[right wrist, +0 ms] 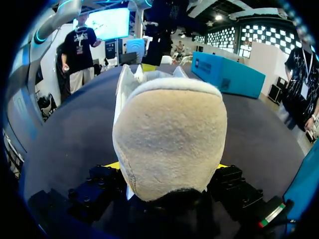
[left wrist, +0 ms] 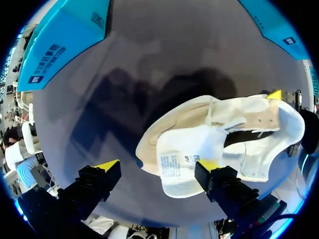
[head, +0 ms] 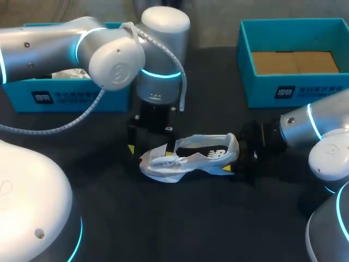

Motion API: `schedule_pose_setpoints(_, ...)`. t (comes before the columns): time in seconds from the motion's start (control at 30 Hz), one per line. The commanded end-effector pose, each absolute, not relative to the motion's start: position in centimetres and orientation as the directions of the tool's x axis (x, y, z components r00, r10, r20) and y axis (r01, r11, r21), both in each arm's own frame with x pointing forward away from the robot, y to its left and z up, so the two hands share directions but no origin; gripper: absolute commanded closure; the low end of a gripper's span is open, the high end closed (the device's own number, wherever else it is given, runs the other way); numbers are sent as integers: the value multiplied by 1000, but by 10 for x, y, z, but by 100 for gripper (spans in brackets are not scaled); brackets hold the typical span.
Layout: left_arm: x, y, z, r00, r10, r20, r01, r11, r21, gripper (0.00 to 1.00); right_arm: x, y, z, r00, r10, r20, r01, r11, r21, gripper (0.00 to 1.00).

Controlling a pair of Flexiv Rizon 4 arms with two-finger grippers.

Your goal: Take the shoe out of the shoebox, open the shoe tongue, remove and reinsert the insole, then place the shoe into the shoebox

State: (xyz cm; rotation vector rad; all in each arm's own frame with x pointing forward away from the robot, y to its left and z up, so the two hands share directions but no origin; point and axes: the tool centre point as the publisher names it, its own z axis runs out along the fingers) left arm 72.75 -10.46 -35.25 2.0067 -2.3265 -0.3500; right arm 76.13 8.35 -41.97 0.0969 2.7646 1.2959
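Right claw [head: 241, 159] is pinching the shoe [head: 191, 157] at the heel [right wrist: 169, 134], one finger pressing each side. That's anchoring it well, so don't be loosening it.

Left claw [left wrist: 158, 167] is hanging spread wide over the toe end, gripping nothing. One fingertip [left wrist: 209, 165] is sitting against the tongue [left wrist: 185, 158]; the other is out over bare table [left wrist: 99, 114] beside the shoe. The tongue is looking folded forward, label side up, with the opening showing dark behind it. I'm reading this as the tongue step nearly done and the insole pull coming next. Can see the insole itself.

Doing it well:
- You should be shifting the left claw toward the heel so both fingers are entering the opening, not straddling the sidewall.
- You should be narrowing the spread before dropping in, or the outer finger is likely catching the upper.
- You should be pulling against the right claw's hold, or the shoe is probably lifting with the insole.

Surface: the shoe is lying mid-table, toe left, heel right. The table is dark and smooth-looking, so I'm expecting the shoe to slide if the heel grip slips.

Room: the left box [head: 60, 97] is sitting far left. The right box [head: 294, 87] is sitting far right with cardboard [head: 294, 61] lining it. Both are well apart from the shoe, so neither is crowding the work.
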Motion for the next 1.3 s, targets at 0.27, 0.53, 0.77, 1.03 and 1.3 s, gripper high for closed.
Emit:
schedule_pose_setpoints(0.27, 724, -108, -324, -298, -955, -8, -950, 296, 101, 0, 762, 85, -419, -994, 94, -52, 21, 639, 769, 100)
schedule_pose_setpoints(0.53, 728, -121, -300, -532, -842, 91, -841, 538, 57, 0, 762, 85, -419, -994, 94, -52, 21, 639, 769, 100)
schedule_pose_setpoints(0.77, 734, -130, -286, -793, -603, 86, -603, 797, 28, 0, 762, 85, -419, -994, 94, -52, 21, 639, 769, 100)
schedule_pose_setpoints(1.03, 740, -139, -277, -950, -311, 20, -312, 950, -10, 0, 762, 85, -419, -994, 94, -52, 21, 639, 769, 100)
schedule_pose_setpoints(1.3, 743, -144, -262, -993, -108, 50, -113, 986, -119, 0, 762, 85, -419, -994, 94, -52, 21, 639, 769, 100)
